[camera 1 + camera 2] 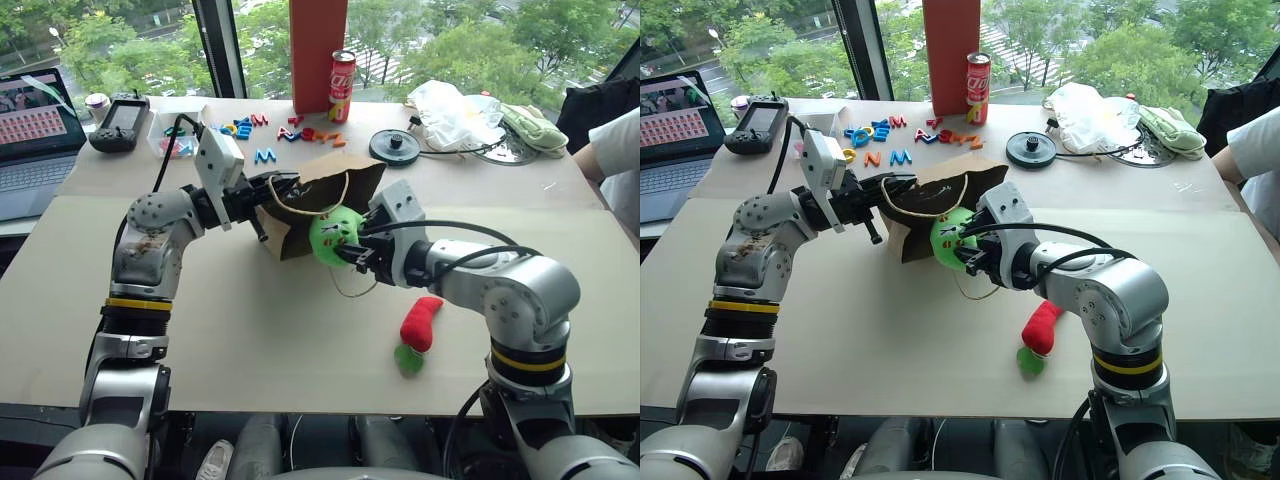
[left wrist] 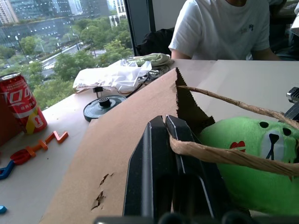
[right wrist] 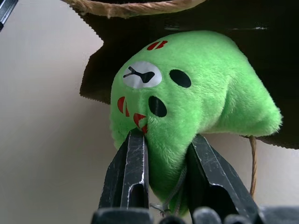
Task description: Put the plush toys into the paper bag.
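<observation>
Red chili toy [image 1: 421,324] lies on the table [image 1: 250,340], near the front edge.

Behind it, the right gripper [image 1: 347,250] pinches the green plush toy [image 1: 334,232] at the mouth of the paper bag [image 1: 320,195]. The left gripper [image 1: 283,190] is clamped on the bag's rim and string handle [image 2: 224,156], holding it open.
</observation>
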